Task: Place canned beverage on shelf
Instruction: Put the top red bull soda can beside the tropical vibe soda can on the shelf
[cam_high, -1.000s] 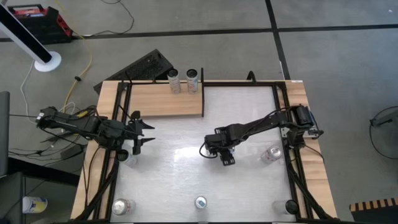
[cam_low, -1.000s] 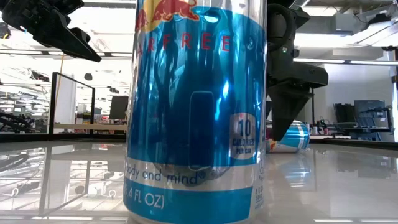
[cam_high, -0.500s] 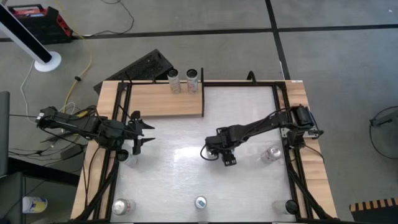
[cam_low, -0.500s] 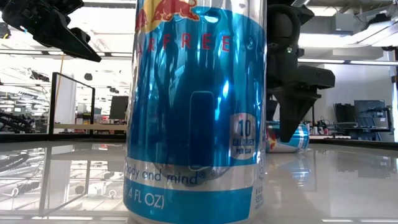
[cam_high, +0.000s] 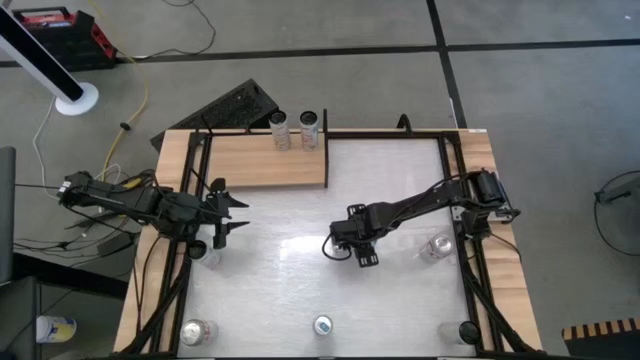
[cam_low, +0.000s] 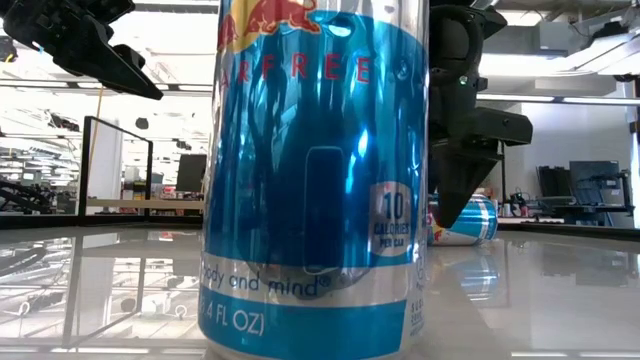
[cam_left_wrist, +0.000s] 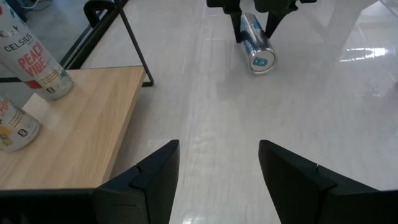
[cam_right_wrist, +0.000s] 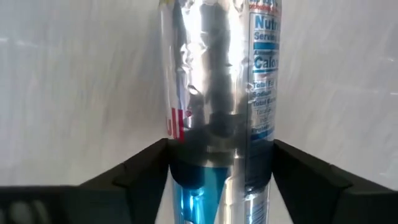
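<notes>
The right claw (cam_high: 347, 247) straddles a toppled can (cam_left_wrist: 256, 43) at mid-bench, fingers wide, not yet gripping: the pickup step. Next it must close, lift and carry toward the shelf (cam_high: 262, 158) at eleven o'clock; the left claw (cam_high: 232, 214) waits wide at nine.

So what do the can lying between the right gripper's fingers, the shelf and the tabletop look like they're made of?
The lying can looks like thin metal, probably aluminium: silvery, shiny, printed label. The shelf looks like pale unpainted wood with visible grain. The tabletop is glossy white, mirroring lights; its material is unclear, perhaps laminate.
</notes>
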